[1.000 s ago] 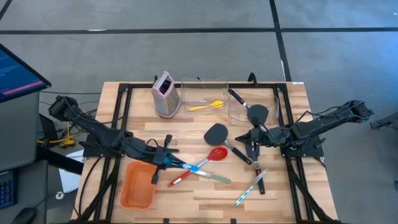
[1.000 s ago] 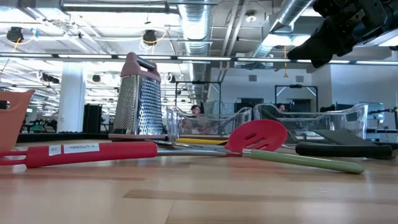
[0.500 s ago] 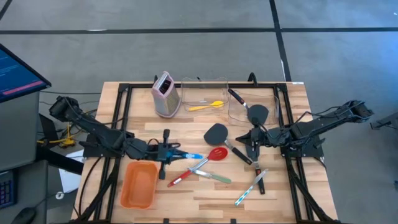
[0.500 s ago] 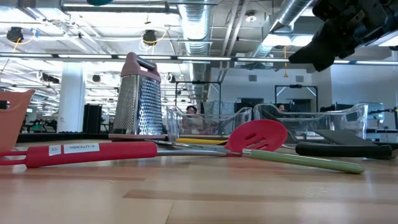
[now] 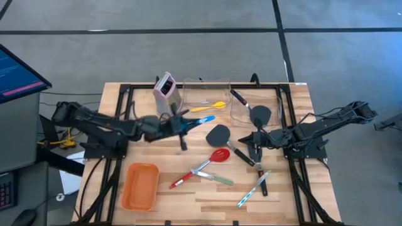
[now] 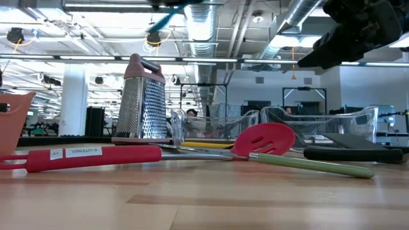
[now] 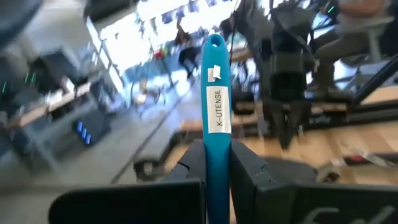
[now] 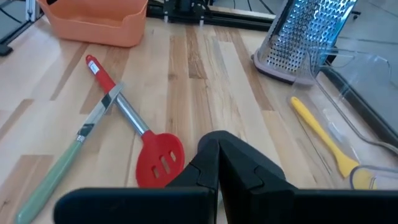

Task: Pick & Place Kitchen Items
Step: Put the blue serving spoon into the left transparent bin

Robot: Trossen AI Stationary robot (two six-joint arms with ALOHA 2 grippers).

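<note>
Left fingers (image 5: 183, 124) clamp a blue-handled utensil (image 5: 200, 120) above the surface (image 5: 188, 201); right fingers (image 5: 254, 145) closed, empty, near black spatulas (image 5: 219, 134).

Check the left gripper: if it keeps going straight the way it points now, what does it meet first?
The left gripper, shut on the blue utensil, points right across the table. Next in that line is the clear bin holding the yellow spoon. Its height is unclear, so it may pass above.
</note>
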